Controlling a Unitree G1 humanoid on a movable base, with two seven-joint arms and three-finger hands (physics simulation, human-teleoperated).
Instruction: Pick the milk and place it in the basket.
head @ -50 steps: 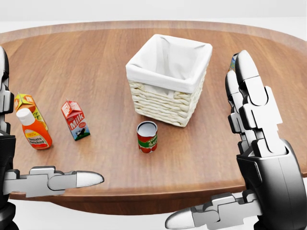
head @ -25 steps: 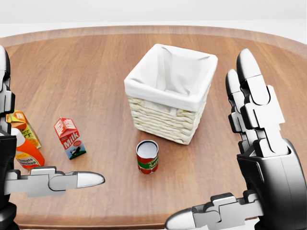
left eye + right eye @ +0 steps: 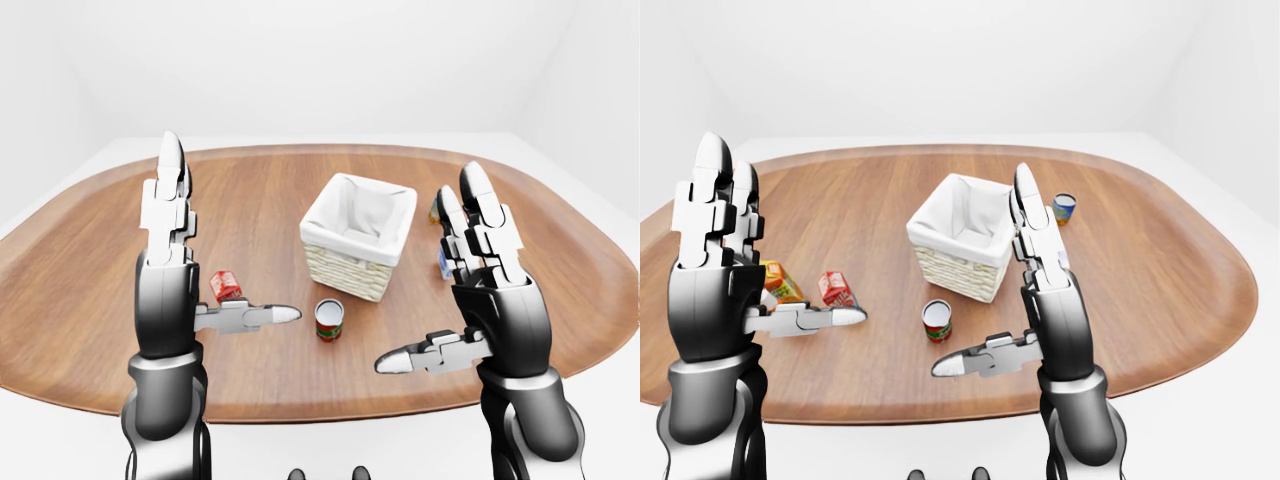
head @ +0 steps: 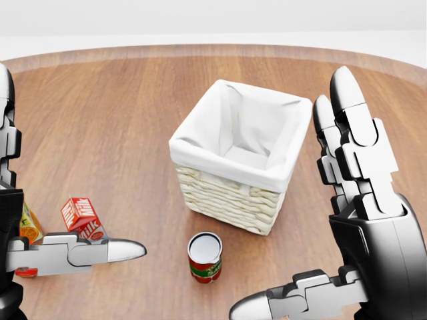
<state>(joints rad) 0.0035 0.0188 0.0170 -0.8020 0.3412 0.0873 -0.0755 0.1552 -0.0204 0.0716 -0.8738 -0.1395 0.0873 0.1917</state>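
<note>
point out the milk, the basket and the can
milk (image 3: 835,289): right-eye view, on the red carton's side.
basket (image 4: 227,200): head view, on the woven wall facing the camera.
can (image 4: 205,265): head view, on its label.

A broad oval wooden table fills a plain white room with bare walls, evenly lit.

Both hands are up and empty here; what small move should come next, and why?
Probably lower the left hand toward the small red milk carton. That hand is open and raised beside the carton, its thumb just below it in the right-eye view, while the right hand stands open by the white-lined wicker basket. The carton stands apart from the basket, on the left hand's side.
</note>
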